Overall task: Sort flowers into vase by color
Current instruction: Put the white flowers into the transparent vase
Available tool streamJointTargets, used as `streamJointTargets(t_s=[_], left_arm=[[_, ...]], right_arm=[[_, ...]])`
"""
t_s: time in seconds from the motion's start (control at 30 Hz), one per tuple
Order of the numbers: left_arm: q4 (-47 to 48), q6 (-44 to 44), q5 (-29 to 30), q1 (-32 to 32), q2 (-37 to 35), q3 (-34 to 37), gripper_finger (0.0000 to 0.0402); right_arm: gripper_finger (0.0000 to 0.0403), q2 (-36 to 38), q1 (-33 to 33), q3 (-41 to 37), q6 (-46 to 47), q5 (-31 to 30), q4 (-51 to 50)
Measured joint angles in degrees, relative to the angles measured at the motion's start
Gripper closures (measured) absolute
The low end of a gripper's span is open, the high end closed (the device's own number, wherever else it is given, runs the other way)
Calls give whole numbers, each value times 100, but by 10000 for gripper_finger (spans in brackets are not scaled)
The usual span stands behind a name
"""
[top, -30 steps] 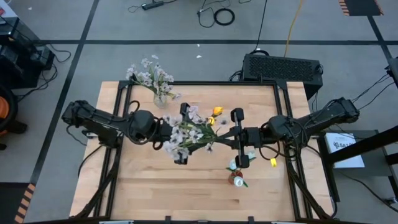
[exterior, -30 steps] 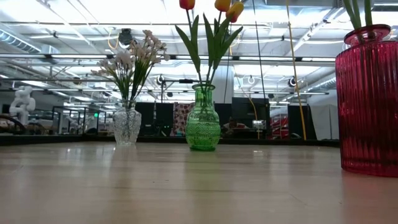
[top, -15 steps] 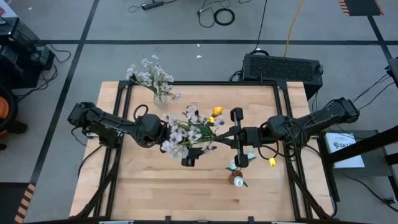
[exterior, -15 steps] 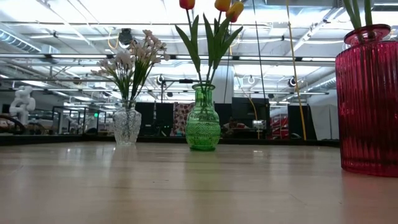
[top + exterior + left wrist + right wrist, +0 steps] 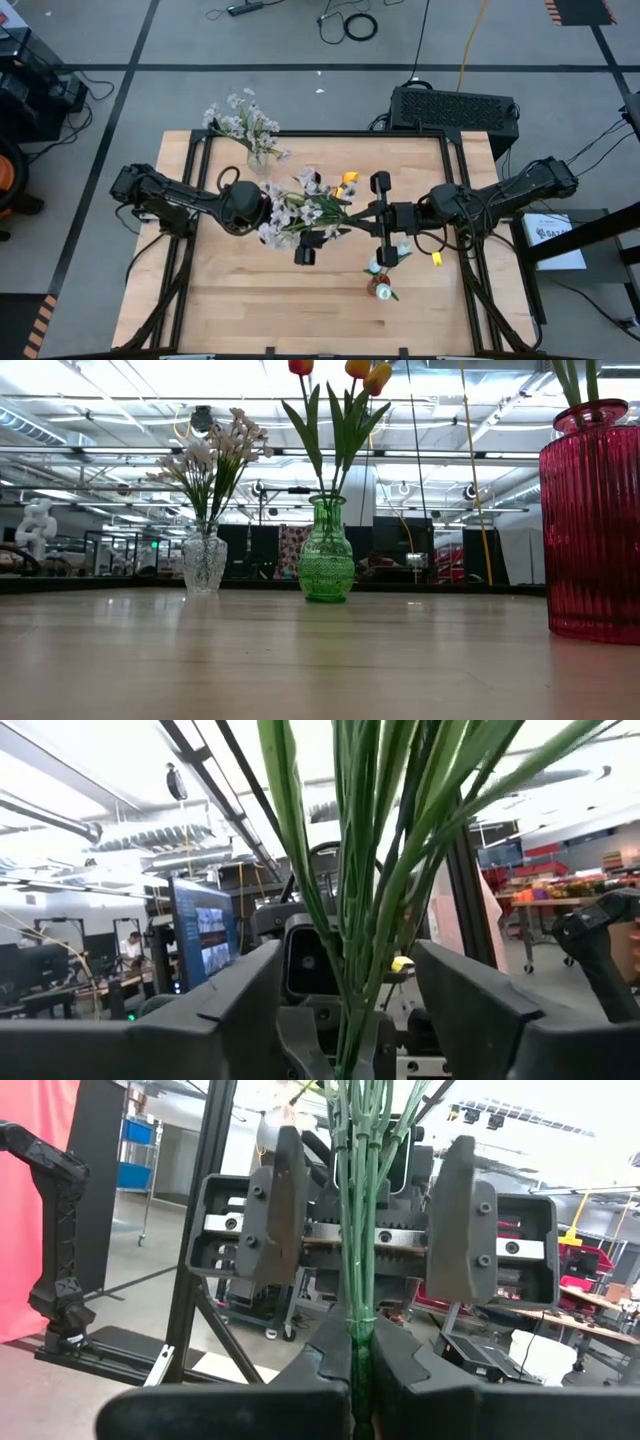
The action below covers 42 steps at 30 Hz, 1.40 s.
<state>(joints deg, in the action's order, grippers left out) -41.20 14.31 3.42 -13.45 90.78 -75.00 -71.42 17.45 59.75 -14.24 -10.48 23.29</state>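
A spray of pale blossoms (image 5: 290, 212) with a bundle of green stems (image 5: 358, 1200) hangs over the middle of the table between both arms. My right gripper (image 5: 361, 1355) is shut on the stems. My left gripper (image 5: 345, 975) is open, its fingers (image 5: 275, 1205) standing either side of the stems without touching them. A clear vase (image 5: 204, 560) holds more pale blossoms, a green vase (image 5: 327, 555) holds orange tulips (image 5: 348, 180), and a red vase (image 5: 592, 520) stands near the right arm. My right gripper pinches the stem bundle (image 5: 360, 1320) between its two fingertips. The fingers come about level from the table's right, and the stems run on from them toward the left arm. The spray is lifted clear of the table, blossoms toward the table's left.
The clear vase (image 5: 257, 155) stands at the far left of the wooden table (image 5: 230, 300), the red vase (image 5: 381, 280) near the right arm. A black box (image 5: 455, 108) sits beyond the far edge. Bare wood lies toward the near edge.
My left gripper has moved a little toward the table's right, in over the blossoms toward the stems. The spray has stayed in my right gripper's hold, and its blossoms have shifted slightly.
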Motion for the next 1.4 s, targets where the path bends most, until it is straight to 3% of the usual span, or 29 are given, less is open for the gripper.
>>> streamJointTargets(t_s=[0.33,0.57,0.73,1.0,1.13,1.4], left_arm=[[-44,5,-22,-2,0,0,284],[4,13,-24,-2,0,0,329],[6,111,-39,-2,0,0,383],[189,107,-42,-2,-39,0,389],[470,109,-39,-2,-112,-2,390],[2041,216,21,-7,-1097,-7,391]], right_arm=[[403,0,0,0,0,0,-48],[403,0,0,0,0,0,-50],[403,0,0,0,0,2,-50],[396,2,0,0,110,-7,-165],[342,6,0,0,293,2,-262],[177,198,105,0,411,-14,-372]])
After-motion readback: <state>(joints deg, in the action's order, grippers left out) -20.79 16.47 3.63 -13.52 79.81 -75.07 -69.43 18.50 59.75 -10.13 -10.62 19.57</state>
